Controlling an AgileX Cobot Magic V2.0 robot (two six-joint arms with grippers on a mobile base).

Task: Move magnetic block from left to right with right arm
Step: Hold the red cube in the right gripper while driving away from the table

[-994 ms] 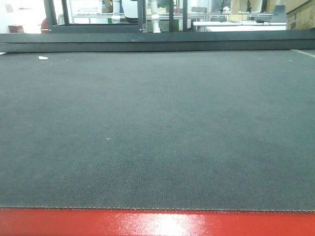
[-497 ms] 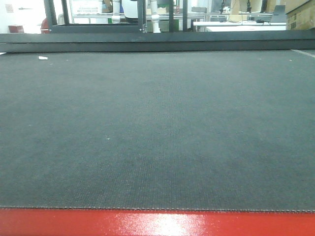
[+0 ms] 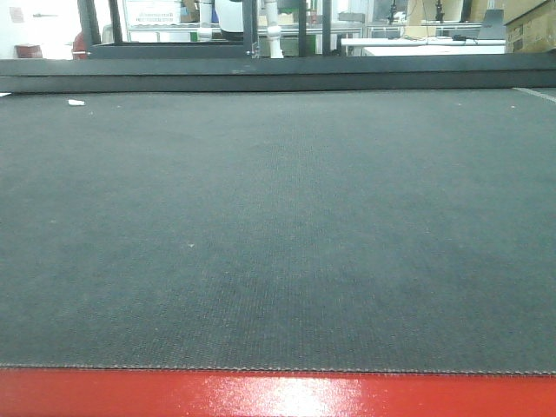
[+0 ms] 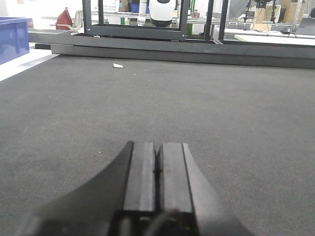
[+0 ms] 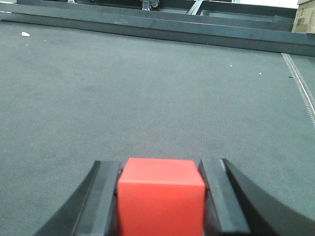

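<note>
The magnetic block [image 5: 161,196], a plain bright-red cube, sits between the black fingers [image 5: 106,196] of my right gripper [image 5: 161,163] in the right wrist view. Both fingers lie against its sides, so the gripper is shut on it, low over the dark grey mat [image 5: 157,93]. In the left wrist view my left gripper [image 4: 157,145] is shut, its two pads pressed together with nothing between them, just above the mat [image 4: 221,108]. The front view shows neither gripper nor the block.
A small white scrap [image 3: 76,102] lies on the mat at the far left. A dark metal rail [image 3: 278,74] runs along the far edge. A blue bin [image 4: 14,39] stands off the mat to the left. A red strip [image 3: 278,395] borders the near edge.
</note>
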